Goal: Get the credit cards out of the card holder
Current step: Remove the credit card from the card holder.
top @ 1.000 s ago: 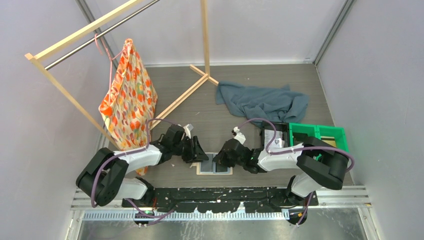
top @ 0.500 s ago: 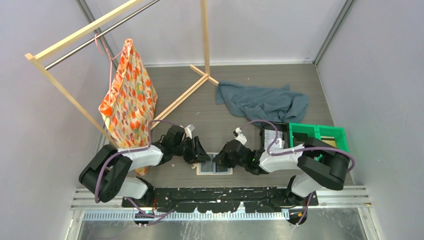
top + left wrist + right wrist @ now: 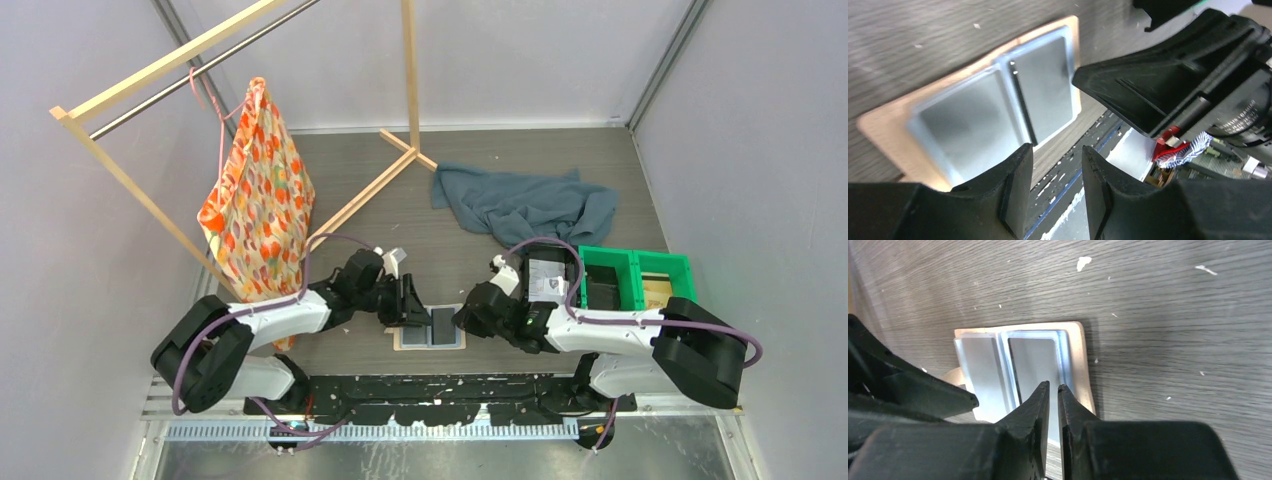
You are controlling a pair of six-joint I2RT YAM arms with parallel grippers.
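The card holder (image 3: pixel 973 130) lies open and flat on the wooden surface (image 3: pixel 480 260), close to its near edge and between the two arms. Its tan rim frames two pale blue-grey pockets side by side. In the top view the half on the right arm's side shows a dark grey rectangle, probably a credit card (image 3: pixel 442 326) lying in its pocket.

The left gripper (image 3: pixel 1054 167) hangs low over the holder's left half, its jaws standing about halfway apart with nothing between them. The right gripper (image 3: pixel 1053 390) points down at the outer edge of the right-hand pocket. Its jaws are drawn in to a thin slit, and I cannot tell whether they pinch a card edge or the pocket lip. The two grippers face each other across the holder, near but apart.

Behind the right arm stand a black tray (image 3: pixel 548 262) and a green bin (image 3: pixel 655 262). A blue-grey cloth (image 3: pixel 525 205) lies crumpled farther back. An orange patterned fabric (image 3: pixel 260 200) hangs from a wooden rack (image 3: pixel 130 180) at the left.
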